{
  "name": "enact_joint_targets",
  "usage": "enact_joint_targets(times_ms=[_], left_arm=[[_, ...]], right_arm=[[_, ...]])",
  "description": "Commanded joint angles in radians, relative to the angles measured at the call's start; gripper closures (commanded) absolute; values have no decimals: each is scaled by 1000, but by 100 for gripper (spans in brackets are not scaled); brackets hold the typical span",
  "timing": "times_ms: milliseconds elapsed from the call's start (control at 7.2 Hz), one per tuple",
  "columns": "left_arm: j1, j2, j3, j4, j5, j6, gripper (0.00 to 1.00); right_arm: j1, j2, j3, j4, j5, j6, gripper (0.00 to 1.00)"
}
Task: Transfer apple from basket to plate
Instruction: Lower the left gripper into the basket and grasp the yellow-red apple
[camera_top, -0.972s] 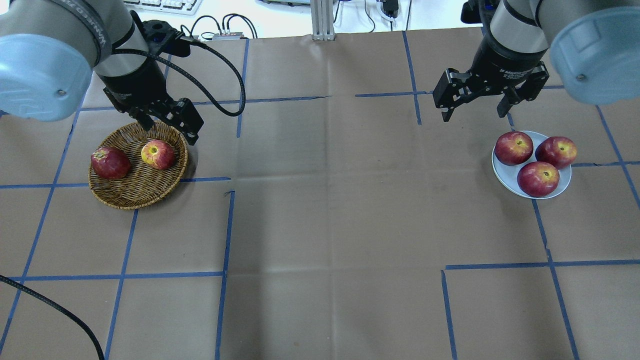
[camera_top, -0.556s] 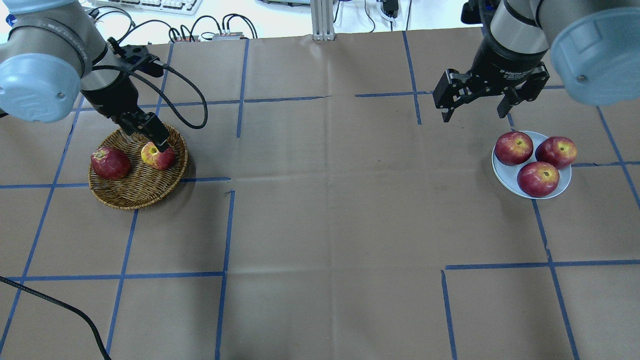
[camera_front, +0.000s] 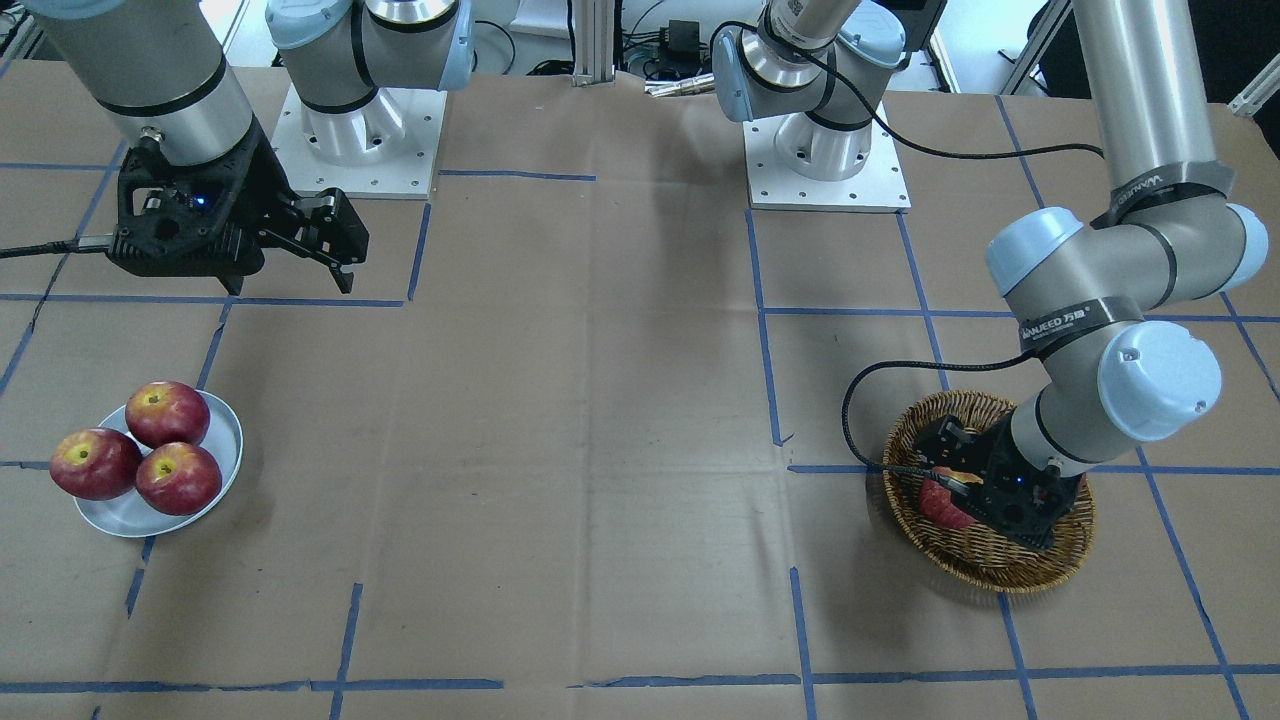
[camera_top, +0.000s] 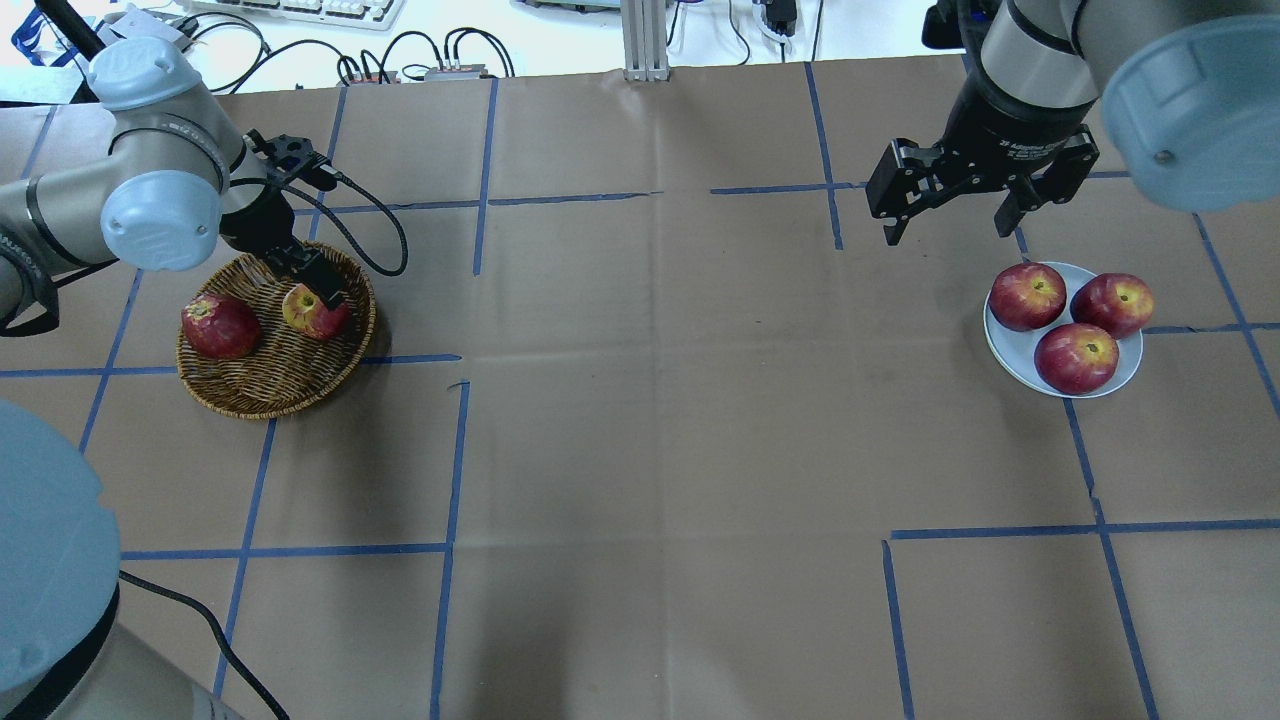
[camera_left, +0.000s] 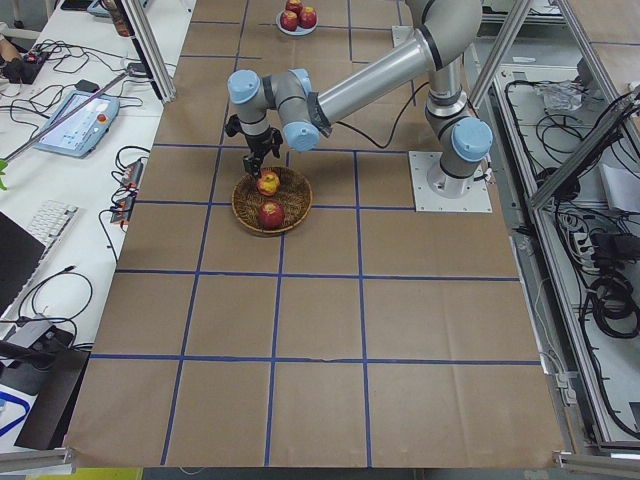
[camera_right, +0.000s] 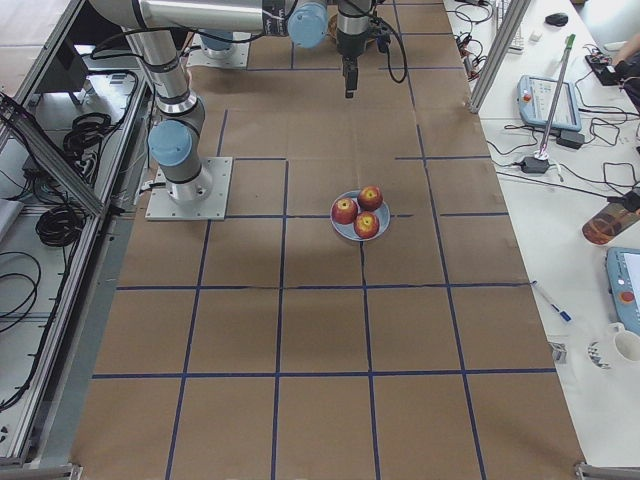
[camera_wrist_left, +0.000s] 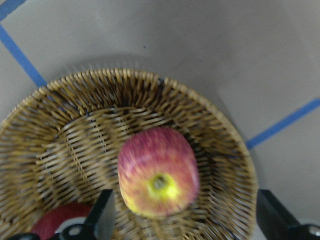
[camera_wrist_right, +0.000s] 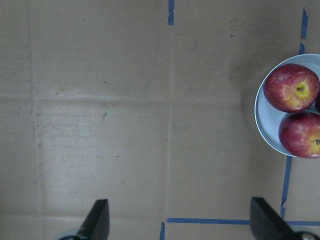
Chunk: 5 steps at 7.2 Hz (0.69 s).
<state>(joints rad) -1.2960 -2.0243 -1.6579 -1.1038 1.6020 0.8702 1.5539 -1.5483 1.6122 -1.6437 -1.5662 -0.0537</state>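
Observation:
The pinkish-red, yellow-streaked apple (camera_top: 313, 312) lies in the right half of the wicker basket (camera_top: 260, 392), stem hollow up. My left gripper (camera_top: 312, 280) is low over it and open. In the left wrist view the apple (camera_wrist_left: 157, 177) sits between the two fingertips (camera_wrist_left: 104, 220), untouched. The pale bluish plate (camera_top: 1008, 352) at the right holds three red apples. My right gripper (camera_top: 945, 222) hangs open and empty above the table, behind and left of the plate.
A darker red apple (camera_top: 220, 325) lies in the basket's left half. The three apples (camera_top: 1076, 357) fill most of the plate; bare plate shows at its left rim (camera_wrist_right: 261, 125). Blue tape lines cross the brown paper. A black cable (camera_top: 370, 240) loops by the basket.
My left gripper has come down and toward the basket's right half, over the streaked apple, and the arm has folded lower. The right arm and all apples have not moved.

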Motion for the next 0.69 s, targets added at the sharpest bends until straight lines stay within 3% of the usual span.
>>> enact_joint_targets(times_ms=[0,278,417,556], left_arm=[[26,-62,-3,24,3,7,1],[32,-77,-6,19,6,-8,1],[30,-85,1,19,0,-16,18],[24,-83,1,18,9,-36,52]], right_arm=[[0,-1,0,1,0,0,0],[0,1,0,1,0,0,0],[0,-1,0,1,0,0,0],[0,1,0,1,0,0,0]])
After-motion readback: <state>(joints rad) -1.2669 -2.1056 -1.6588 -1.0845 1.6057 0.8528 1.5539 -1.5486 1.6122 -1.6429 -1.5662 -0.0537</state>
